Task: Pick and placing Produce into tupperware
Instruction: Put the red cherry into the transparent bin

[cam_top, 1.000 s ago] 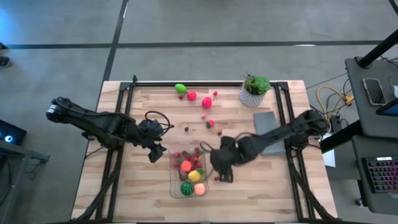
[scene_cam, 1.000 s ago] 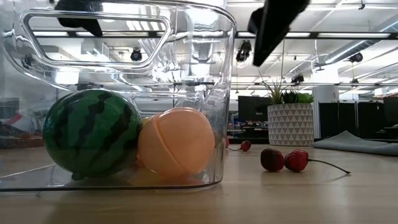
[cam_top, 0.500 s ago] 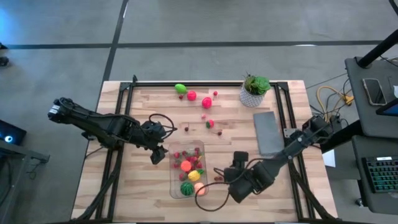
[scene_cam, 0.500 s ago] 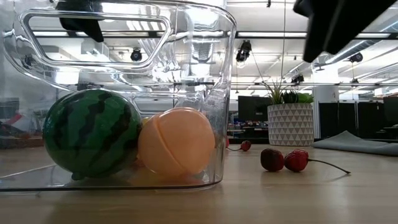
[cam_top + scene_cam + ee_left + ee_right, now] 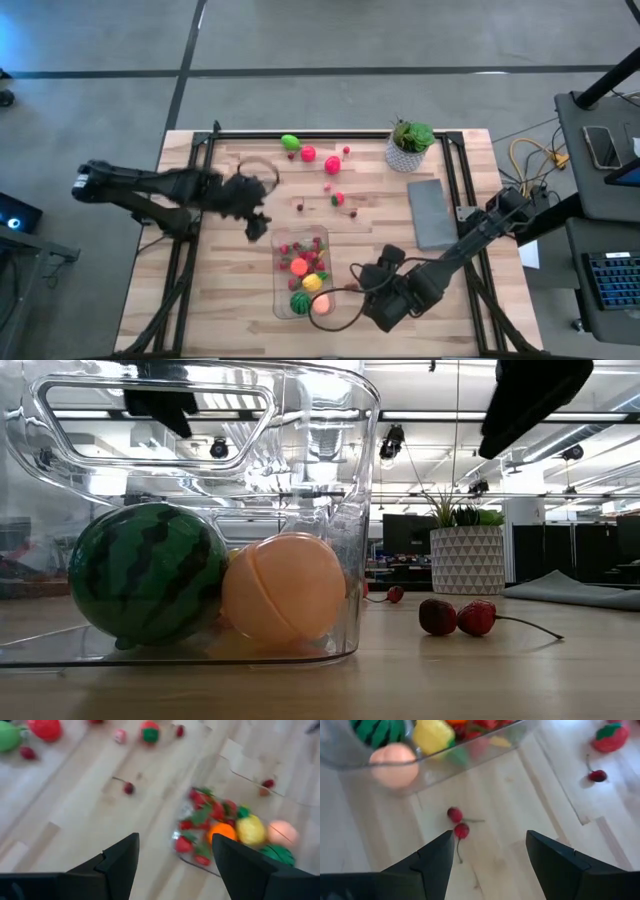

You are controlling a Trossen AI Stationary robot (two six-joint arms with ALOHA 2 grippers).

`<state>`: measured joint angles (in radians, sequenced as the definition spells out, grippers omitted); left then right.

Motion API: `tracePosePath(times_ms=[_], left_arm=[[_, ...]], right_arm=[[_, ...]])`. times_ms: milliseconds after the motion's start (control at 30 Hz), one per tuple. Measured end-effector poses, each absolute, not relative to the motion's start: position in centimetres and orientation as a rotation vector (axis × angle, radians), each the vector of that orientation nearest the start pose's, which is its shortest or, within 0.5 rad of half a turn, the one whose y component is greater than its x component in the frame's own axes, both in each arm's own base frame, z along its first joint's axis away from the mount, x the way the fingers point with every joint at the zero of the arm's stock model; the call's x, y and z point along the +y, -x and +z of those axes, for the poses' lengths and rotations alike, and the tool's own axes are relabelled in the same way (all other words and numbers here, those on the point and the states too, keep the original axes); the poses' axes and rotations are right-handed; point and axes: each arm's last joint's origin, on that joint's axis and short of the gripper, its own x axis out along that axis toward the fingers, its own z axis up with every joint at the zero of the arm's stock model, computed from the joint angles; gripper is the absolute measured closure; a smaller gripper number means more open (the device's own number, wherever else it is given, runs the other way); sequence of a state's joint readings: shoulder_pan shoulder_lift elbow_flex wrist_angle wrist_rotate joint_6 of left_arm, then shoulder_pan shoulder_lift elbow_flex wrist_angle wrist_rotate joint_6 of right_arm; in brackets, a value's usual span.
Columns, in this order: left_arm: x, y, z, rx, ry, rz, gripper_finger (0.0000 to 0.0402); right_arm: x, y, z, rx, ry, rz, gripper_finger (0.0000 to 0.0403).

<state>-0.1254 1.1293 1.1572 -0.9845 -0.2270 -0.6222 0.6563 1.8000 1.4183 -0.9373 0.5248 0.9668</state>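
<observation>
1. From where I stand, the clear rectangular plastic tupperware (image 5: 302,272) sits near the front middle of the pale wooden table (image 5: 220,300), already holding a striped green watermelon (image 5: 148,573), a peach-coloured ball (image 5: 285,587), a yellow piece and several red strawberries.
2. The right gripper (image 5: 490,855) hovers low beside the container's right side, fingers spread apart and empty, with a pair of dark red cherries on stems (image 5: 458,827) on the bare wood ahead of them.
3. I judge the single loose cherry beyond the container the left gripper's next pick. The fingers should straddle the fruit, not the thin stem, and close gently so it doesn't squirt away.
4. The left gripper (image 5: 172,862) hangs above the container's far left corner, spread and empty.
5. More loose red and green produce (image 5: 320,160) lies well apart, near the far edge.
</observation>
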Motion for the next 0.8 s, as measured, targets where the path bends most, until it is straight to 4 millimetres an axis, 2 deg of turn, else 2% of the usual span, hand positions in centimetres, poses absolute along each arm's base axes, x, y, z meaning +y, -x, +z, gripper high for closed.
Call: tracePosePath(times_ms=[100, 233, 333, 600, 800], left_arm=[[1.3, -21.1, 32.8, 0.897, 0.459, 0.397, 0.0166], [6.2, -22.1, 31.1, 0.971, 0.63, 0.396, 0.0166], [8.9, -23.2, 29.5, 1.011, 0.617, 0.413, 0.0166], [10.9, -28.0, 24.8, 1.055, 0.616, 0.416, 0.0166], [11.3, -29.5, 21.0, 1.175, 0.665, 0.483, 0.0166]], right_arm=[[20.3, -28.9, 23.5, 0.97, -0.166, -0.44, 0.0163], [20.1, -28.8, 23.2, 0.968, -0.198, -0.472, 0.0163], [20.0, -28.5, 23.0, 0.973, -0.235, -0.518, 0.0163], [19.4, -27.5, 22.8, 0.987, -0.319, -0.668, 0.017], [19.3, -27.3, 22.7, 0.986, -0.337, -0.695, 0.017]])
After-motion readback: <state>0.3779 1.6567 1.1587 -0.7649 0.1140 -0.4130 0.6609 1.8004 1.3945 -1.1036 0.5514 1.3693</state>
